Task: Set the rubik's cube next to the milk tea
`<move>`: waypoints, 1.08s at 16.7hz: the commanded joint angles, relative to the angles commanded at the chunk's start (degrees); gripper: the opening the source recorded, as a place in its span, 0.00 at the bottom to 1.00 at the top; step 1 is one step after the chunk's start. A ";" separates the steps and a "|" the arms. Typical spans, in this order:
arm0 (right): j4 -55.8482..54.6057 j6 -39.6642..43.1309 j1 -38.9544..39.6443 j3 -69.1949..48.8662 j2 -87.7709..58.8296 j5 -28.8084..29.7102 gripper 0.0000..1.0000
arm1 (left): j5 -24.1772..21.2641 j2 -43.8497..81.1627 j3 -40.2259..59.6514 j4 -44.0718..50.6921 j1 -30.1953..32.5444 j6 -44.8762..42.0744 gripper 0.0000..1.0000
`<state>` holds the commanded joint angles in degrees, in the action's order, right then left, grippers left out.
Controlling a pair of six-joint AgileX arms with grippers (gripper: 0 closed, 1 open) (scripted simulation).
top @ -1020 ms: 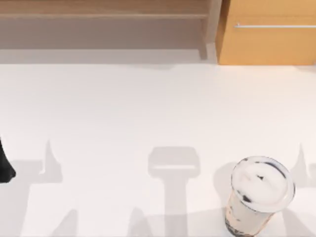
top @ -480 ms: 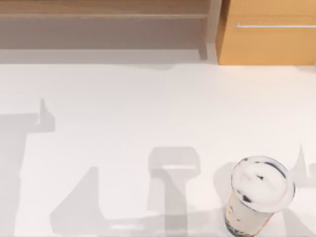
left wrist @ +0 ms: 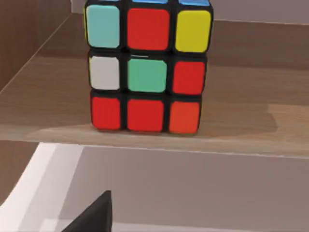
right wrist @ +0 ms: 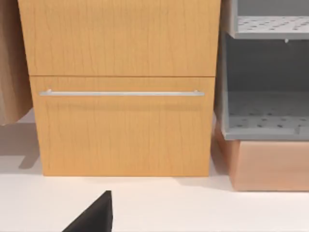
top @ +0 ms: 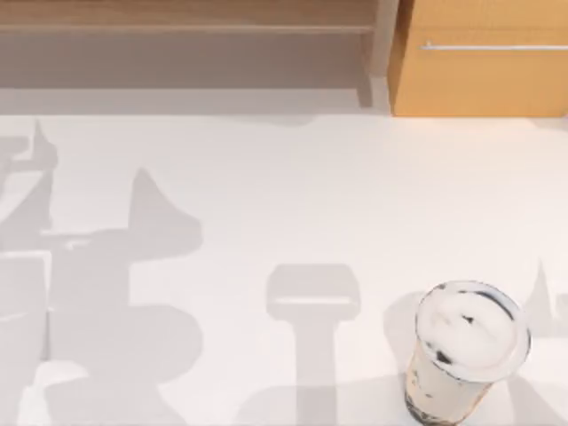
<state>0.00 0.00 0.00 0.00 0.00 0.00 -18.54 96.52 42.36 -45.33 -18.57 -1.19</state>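
Left gripper [left wrist: 91,215] faces the rubik's cube [left wrist: 147,67] from below and in front; a single dark fingertip wedge is visible in the left wrist view, so whether the fingers are spread or pressed together cannot be told. Nothing is held. The cube stands upright on a wooden shelf [left wrist: 241,130], ahead of and above the fingertip, well apart from it.

Change noted: a second ago a dark part of the left arm showed at the top view's left edge; it is gone now, and the arm's shadow [top: 115,293] has climbed from low on the table [top: 266,177] toward the shelf unit at the back. Judgement: the left arm is approaching the cube on its shelf, and the grasp is not yet made. The milk tea [top: 466,351] has not moved; it stands far off to the gripper's right, near the table's front edge.

Right gripper [right wrist: 91,215] is parked, facing a wooden drawer front [right wrist: 120,125] with a thin metal bar handle [right wrist: 120,93].

Materials: the cube is hard and square-edged, with glossy red, green, yellow, white, orange and pale blue squares on black framing. The shelf is matte wood grain. The cup is clear, tapered plastic under a round whitish domed lid. The table is smooth white.
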 joint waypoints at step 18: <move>0.00 0.00 0.00 0.00 0.00 0.00 1.00 | -4.02 23.17 21.05 -10.61 -1.48 0.35 1.00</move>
<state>0.00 0.00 0.00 0.00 0.00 0.00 -22.56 119.68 63.41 -55.94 -20.05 -0.84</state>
